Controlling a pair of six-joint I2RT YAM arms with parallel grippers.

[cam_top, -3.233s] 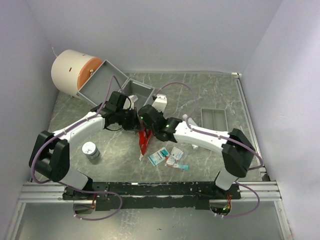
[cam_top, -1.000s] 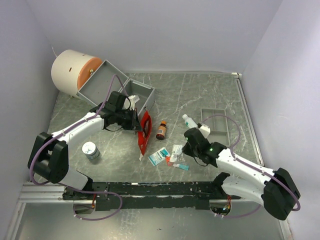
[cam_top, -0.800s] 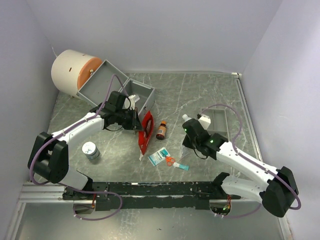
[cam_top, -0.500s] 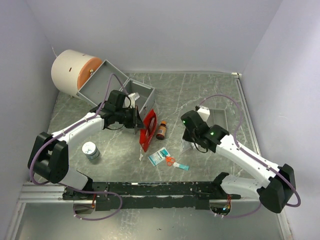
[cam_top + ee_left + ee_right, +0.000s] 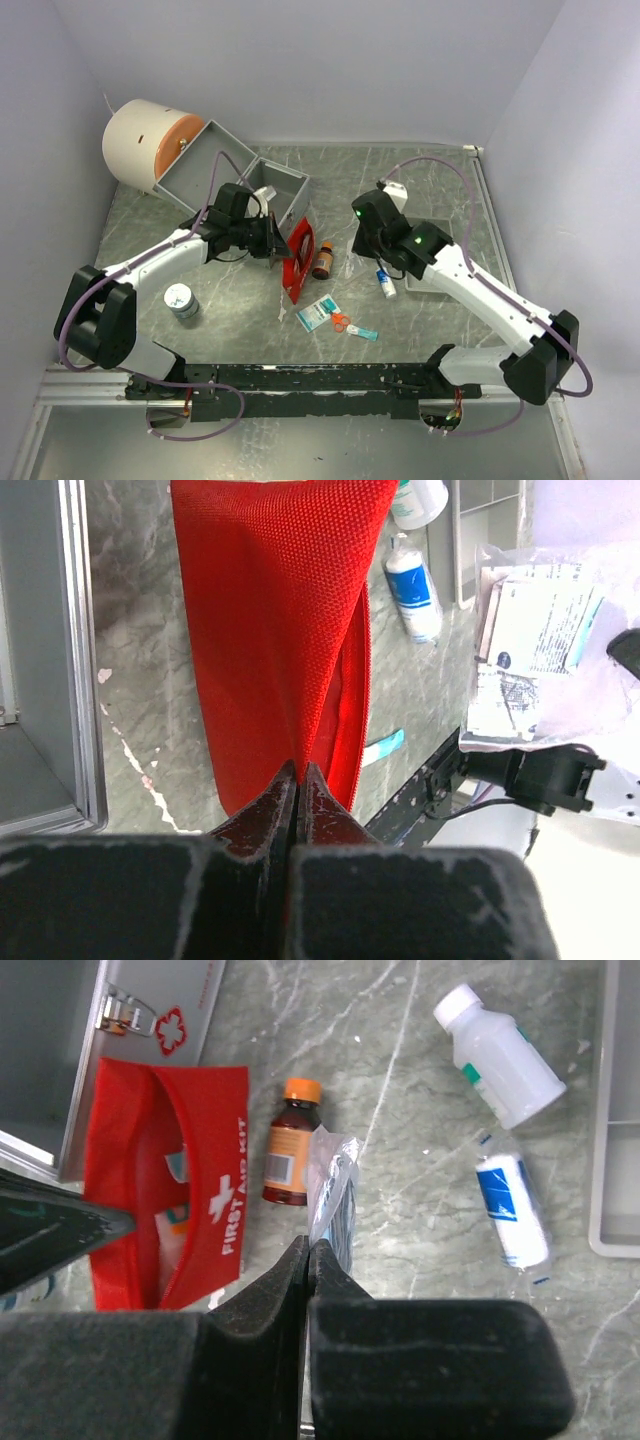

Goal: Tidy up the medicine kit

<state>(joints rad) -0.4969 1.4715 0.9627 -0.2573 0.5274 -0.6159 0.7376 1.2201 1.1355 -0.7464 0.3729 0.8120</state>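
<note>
The medicine kit's grey metal case (image 5: 232,168) lies open at the back left. My left gripper (image 5: 278,243) is shut on an edge of the red "FIRST AID" pouch (image 5: 298,258), holding it upright with its mouth open (image 5: 270,630). My right gripper (image 5: 307,1245) is shut on a clear plastic sachet packet (image 5: 331,1188) and hangs above the table just right of the pouch (image 5: 165,1200). A brown bottle with an orange cap (image 5: 289,1145) stands between pouch and packet. A white bottle (image 5: 500,1055) and a blue-and-white tube (image 5: 512,1210) lie further right.
A big white drum with an orange face (image 5: 140,145) sits behind the case. A round white tin (image 5: 181,299) lies front left. A teal sachet (image 5: 317,312), orange scissors (image 5: 342,321) and a teal strip (image 5: 365,334) lie near the front. A shallow divided tray (image 5: 620,1110) is at the right.
My right arm has swung from the front right towards the middle, lifting the sachet packet off the table to beside the pouch. The left gripper still holds the pouch upright.
</note>
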